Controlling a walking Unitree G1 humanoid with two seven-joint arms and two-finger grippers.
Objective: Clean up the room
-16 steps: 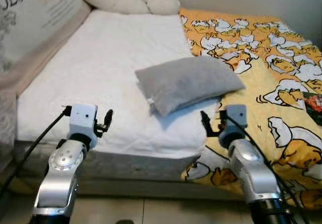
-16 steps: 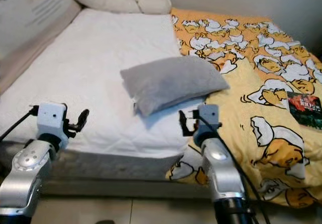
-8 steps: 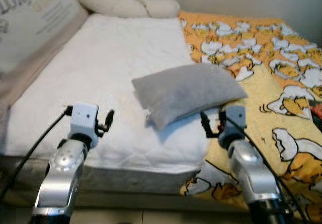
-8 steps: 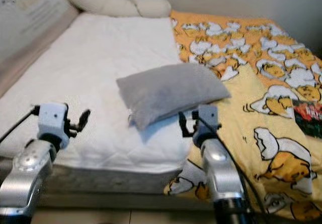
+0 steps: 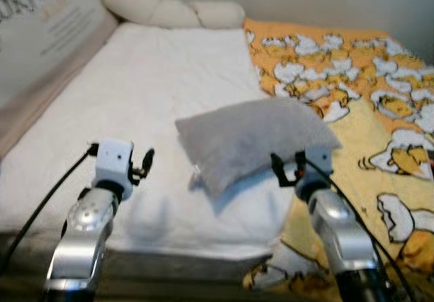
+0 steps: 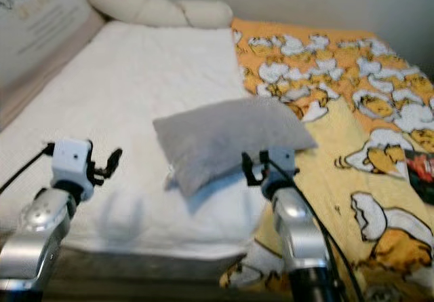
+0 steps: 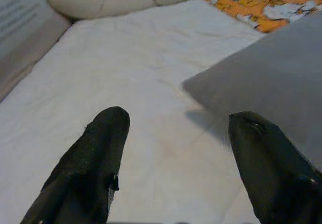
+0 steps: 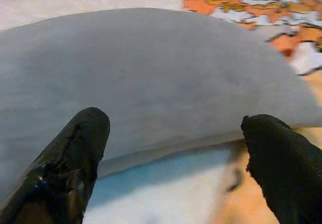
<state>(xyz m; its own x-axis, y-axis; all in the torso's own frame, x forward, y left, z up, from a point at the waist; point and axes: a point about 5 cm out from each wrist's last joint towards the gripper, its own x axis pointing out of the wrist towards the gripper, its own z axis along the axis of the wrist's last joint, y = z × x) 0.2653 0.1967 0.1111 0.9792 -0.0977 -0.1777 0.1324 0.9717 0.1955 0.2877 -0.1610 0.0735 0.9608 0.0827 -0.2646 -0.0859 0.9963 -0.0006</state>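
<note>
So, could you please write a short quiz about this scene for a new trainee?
1. True or false: the grey pillow lies on the white mattress.
2. The right gripper is: A) shut on the pillow, B) open, just before the pillow's near edge, C) resting on the yellow blanket.
3. What lies at the head of the bed?

Key: 1. True. 2. B. 3. A cream bolster.
</note>
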